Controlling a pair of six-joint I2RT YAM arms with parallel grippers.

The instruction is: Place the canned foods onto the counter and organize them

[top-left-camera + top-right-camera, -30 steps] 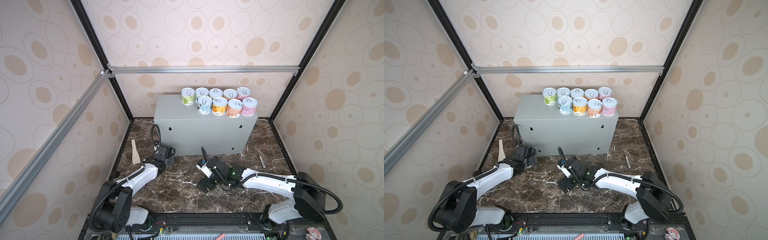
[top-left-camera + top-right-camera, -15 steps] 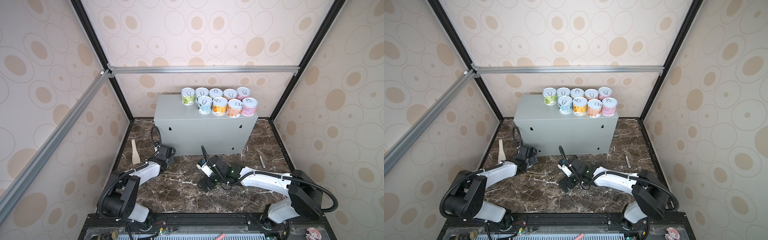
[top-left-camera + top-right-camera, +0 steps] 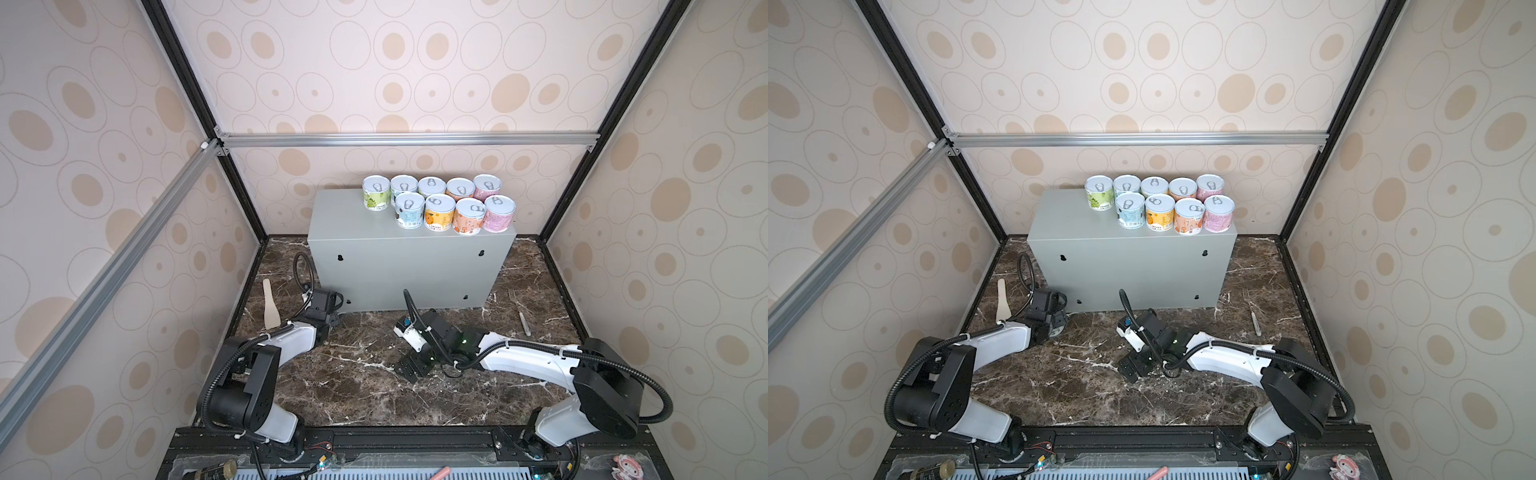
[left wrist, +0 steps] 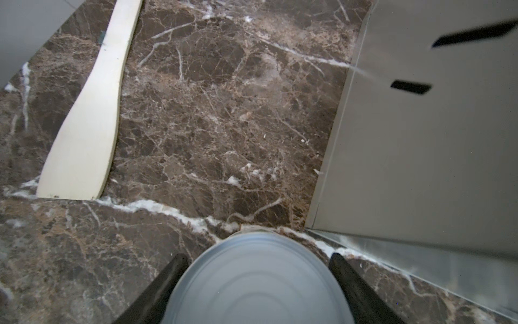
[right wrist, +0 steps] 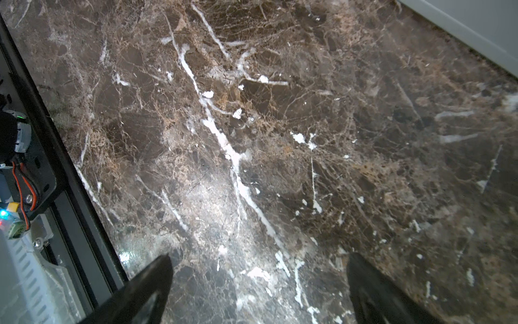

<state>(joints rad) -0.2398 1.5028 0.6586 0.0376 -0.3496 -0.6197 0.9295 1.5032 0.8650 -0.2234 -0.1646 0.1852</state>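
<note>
Your left pincer [image 4: 258, 259] straddles one silver-ended can [image 4: 258, 283] standing on the marble surface [image 4: 210, 126], just off the 7 o'clock corner of the grey metal desk [image 3: 407, 270]. Its fingers [image 4: 171, 275] lie close against the can's sides; whether they press it cannot be told. Your right pincer [image 5: 258, 261] stands wide over bare marble. Nine cans [image 3: 438, 205] sit in two rows at the desk top's 1 o'clock, five behind four.
</note>
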